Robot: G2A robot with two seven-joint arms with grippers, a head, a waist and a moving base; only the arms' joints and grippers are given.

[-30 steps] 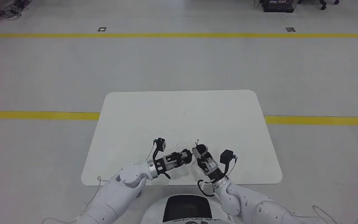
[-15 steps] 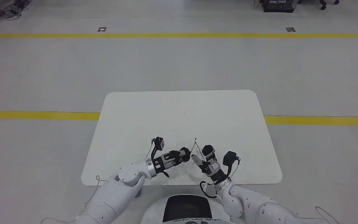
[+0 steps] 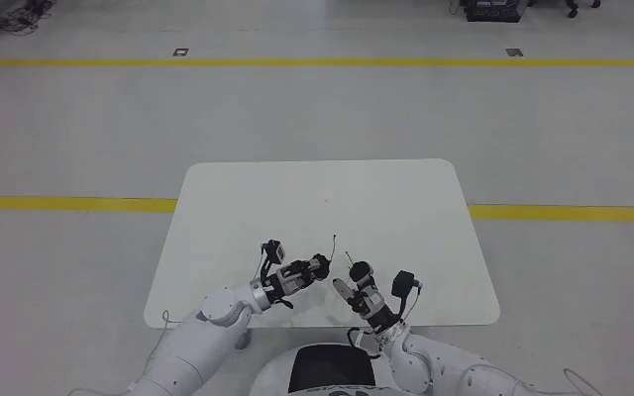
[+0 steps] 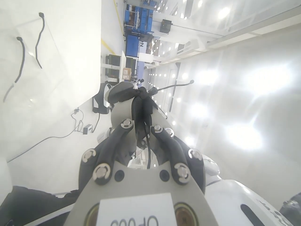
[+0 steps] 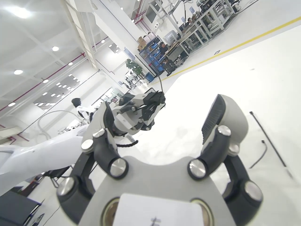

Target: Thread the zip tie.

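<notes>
— Where's the zip tie [image 4: 191, 81]?
— Clamped in the left tool [image 4: 138, 93], above the table's [image 3: 396, 198] near edge, with one end sticking up out of the closed fingers.
— And the right tool [image 5: 162, 106]?
— Fingers spread apart, holding nothing. It sits just beside the left tool and faces it.
— Any container?
— There's clear plastic [image 4: 53, 48] lying flat on the table with two spare ties [image 4: 22, 55]. I can't tell whether they lie in it or on it.
</notes>
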